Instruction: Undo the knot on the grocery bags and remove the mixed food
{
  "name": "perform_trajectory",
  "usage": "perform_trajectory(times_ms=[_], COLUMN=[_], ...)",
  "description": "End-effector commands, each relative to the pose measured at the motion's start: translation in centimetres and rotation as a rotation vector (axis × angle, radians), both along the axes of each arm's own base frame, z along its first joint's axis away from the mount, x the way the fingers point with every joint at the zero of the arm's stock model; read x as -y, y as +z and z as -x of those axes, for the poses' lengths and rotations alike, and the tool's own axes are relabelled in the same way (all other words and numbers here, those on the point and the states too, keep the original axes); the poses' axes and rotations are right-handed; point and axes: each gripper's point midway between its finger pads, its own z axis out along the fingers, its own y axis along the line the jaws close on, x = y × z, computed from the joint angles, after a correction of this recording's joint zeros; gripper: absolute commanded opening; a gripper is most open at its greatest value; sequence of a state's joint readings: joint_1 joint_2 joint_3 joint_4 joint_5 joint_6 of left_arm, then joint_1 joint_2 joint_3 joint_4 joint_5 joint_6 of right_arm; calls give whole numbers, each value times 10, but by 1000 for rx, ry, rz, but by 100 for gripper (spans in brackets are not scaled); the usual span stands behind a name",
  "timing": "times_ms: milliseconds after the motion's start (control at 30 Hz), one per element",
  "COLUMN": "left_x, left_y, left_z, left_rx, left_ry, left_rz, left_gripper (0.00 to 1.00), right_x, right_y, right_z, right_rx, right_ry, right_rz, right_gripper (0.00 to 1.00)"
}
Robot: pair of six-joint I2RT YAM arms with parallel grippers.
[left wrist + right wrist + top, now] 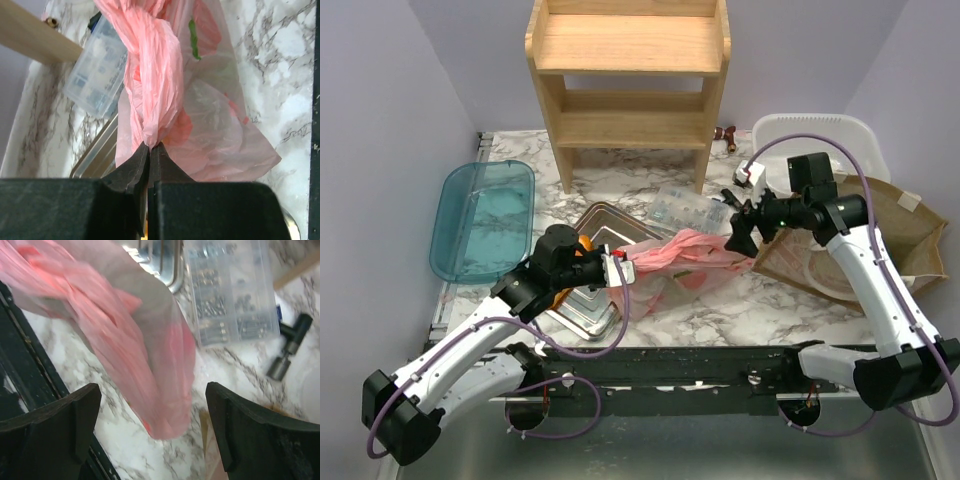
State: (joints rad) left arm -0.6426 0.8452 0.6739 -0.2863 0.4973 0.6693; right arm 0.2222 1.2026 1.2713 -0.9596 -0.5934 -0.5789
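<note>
The pink plastic bag (685, 258) hangs over the marble from my left gripper. My left gripper (616, 268) is shut on the bag's twisted, rope-like end (152, 85); its fingertips (137, 162) pinch the plastic. I cannot make out a separate knot lump. A green strip (192, 37) and red shapes show through the film. My right gripper (740, 235) is open, and its fingers (55, 420) straddle the bag's other, blurred end (165, 385) without touching it. An orange thing (583, 243) shows behind my left wrist.
Stacked steel trays (603, 220) lie under the left end of the bag. A clear parts box (688, 208) and a black tool (290, 342) lie behind it. There are also a wooden shelf (630, 80), a teal lid (485, 218), a white tub (820, 140) and a brown bag (880, 235).
</note>
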Motion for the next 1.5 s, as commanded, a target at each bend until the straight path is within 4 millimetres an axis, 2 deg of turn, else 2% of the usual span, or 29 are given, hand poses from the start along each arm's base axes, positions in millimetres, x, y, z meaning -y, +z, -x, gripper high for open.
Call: perform_trajectory(times_ms=[0,133,200,233,267,367,467,533,733,800,867,933,967,1000,1067,1100,1233,1300,1333,1367,1467], left_x=[18,20,18,17,15,9,-3,-14,-56,-66,-71,-71,-69,-65,-56,-51,-25,-8,0,8,35], left_y=[16,15,13,14,14,12,4,-7,-61,-77,-80,-69,-57,-40,2,29,114,142,154,156,148], left_z=[8,11,11,12,14,21,31,39,63,66,67,69,71,72,72,70,51,38,32,26,7], left_rx=[37,29,30,36,39,52,77,93,214,292,357,383,363,319,214,170,-37,-59,-50,-50,-62], left_ry=[-61,-62,-58,-59,-62,-76,-101,-113,-182,-207,-216,-210,-196,-173,-114,-79,53,73,69,56,12], left_rz=[11,3,-6,-8,-12,-28,-72,-105,-272,-322,-330,-305,-272,-221,-129,-80,87,163,202,215,219], left_gripper=[4,5,5,5,5,5,8,9,11,16,25,39,54,69,80,81,83,84,85,85,87], right_x=[-45,-71,-73,-73,-67,-51,-35,-29,-15,-14,-21,-35,-44,-51,-66,-71,-82,-83,-83,-84,-86], right_y=[24,8,-6,-11,-16,-22,-11,-1,31,41,49,58,62,66,70,69,59,57,57,58,62], right_z=[4,9,10,6,0,-19,-38,-42,-53,-58,-58,-51,-45,-40,-26,-23,-5,3,6,9,13], right_rx=[-28,25,65,96,124,219,318,355,359,345,325,297,278,261,199,166,51,34,33,36,34], right_ry=[42,91,107,102,70,-3,-114,-151,-263,-287,-269,-210,-164,-131,-48,-23,71,106,117,124,138], right_rz=[-103,-25,35,61,92,169,214,218,122,74,27,-33,-74,-105,-162,-175,-182,-188,-193,-201,-223], right_gripper=[94,93,87,79,67,43,3,1,1,1,1,1,1,1,1,1,1,1,1,1,1])
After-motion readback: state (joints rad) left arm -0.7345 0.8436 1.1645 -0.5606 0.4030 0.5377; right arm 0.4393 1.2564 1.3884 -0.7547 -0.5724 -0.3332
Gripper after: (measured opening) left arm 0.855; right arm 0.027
